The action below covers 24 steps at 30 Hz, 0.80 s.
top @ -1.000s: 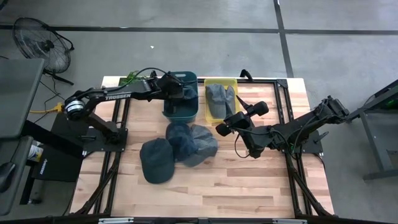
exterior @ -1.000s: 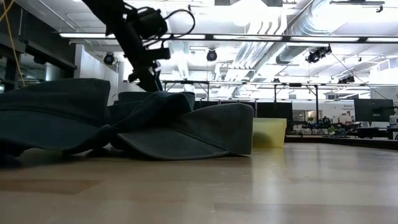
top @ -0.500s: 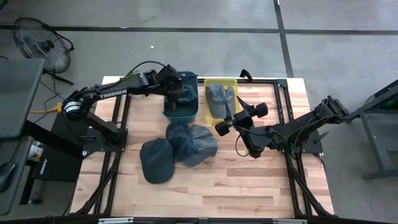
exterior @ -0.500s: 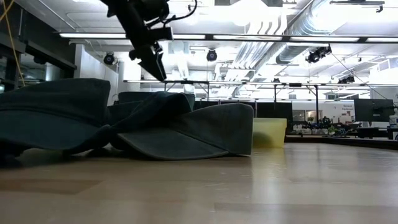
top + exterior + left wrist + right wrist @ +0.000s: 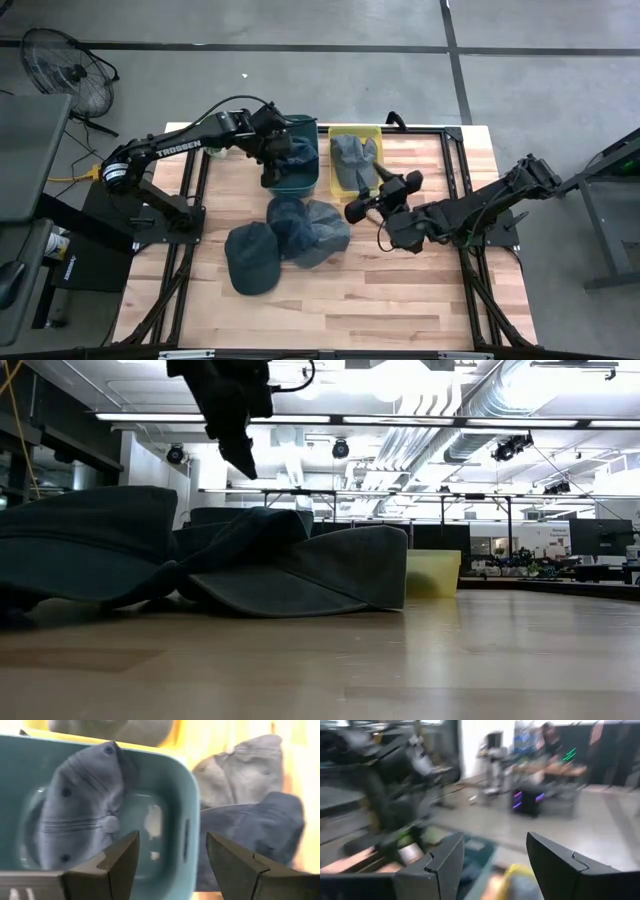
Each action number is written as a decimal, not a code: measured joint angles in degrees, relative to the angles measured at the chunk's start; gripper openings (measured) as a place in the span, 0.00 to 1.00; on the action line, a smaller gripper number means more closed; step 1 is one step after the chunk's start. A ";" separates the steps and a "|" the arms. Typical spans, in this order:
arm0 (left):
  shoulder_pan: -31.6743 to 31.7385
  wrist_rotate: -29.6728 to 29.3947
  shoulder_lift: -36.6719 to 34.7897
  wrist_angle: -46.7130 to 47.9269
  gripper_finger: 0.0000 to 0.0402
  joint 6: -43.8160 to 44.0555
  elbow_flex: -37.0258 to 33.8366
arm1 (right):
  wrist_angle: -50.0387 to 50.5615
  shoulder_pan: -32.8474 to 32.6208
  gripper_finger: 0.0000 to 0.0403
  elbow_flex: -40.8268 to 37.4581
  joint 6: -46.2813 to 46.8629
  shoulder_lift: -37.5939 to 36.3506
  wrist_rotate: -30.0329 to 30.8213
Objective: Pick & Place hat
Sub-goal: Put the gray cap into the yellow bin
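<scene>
Left gripper gapes, released, above soft cloth hat in glossy teal bin.

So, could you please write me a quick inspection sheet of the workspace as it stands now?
Surface: wooden table, bare at the near side.
Job's things: teal bin holds one grey hat; yellow bin holds another hat; three dark hats in an overlapping pile on the table.
Clutter: a pale green and white item left of the teal bin, by the left arm.
Grippers: left gripper open and empty above the teal bin; right gripper open and empty, raised beside the yellow bin.
Cables: black cable looping over the left arm; a cable loop under the right arm.
Surroundings: floor fan off the table's left corner; concrete floor; a room with equipment behind.
</scene>
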<state>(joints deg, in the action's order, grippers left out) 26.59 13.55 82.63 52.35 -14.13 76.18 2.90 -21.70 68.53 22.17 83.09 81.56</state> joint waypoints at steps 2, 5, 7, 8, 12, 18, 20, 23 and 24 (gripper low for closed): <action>0.00 1.81 -0.08 0.36 0.56 1.28 0.00 | 8.85 1.53 0.52 0.00 11.42 0.00 -6.82; 0.00 3.98 -0.92 -0.05 0.56 2.60 -0.02 | 22.42 4.64 0.52 0.00 26.57 0.00 -19.40; -0.11 5.58 -0.96 -0.60 0.56 3.67 0.00 | 28.71 6.33 0.52 0.00 31.94 0.00 -26.94; -0.13 6.33 -0.83 -0.54 0.56 4.16 -0.02 | 30.71 6.96 0.52 0.00 33.48 0.00 -30.05; -0.13 9.51 -0.85 -0.75 0.56 5.51 -0.04 | 35.16 8.67 0.52 0.00 38.62 0.00 -43.54; -0.52 12.71 -0.83 -2.36 0.56 5.64 -0.04 | 40.18 8.40 0.52 0.00 46.32 1.77 -55.49; -0.85 12.66 -0.83 -3.10 0.56 5.60 -0.04 | 41.80 7.29 0.52 -0.02 49.00 2.18 -55.26; -1.39 12.60 -0.83 -3.33 0.56 5.60 -0.04 | 42.13 5.89 0.52 -0.02 51.52 2.32 -54.92; -1.54 12.36 -0.83 -3.34 0.56 5.46 -0.04 | 42.05 5.50 0.52 -0.02 52.20 2.32 -54.89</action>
<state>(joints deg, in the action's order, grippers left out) 25.05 25.90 81.80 49.01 -8.66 76.14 44.95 -16.19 68.51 74.36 85.41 26.67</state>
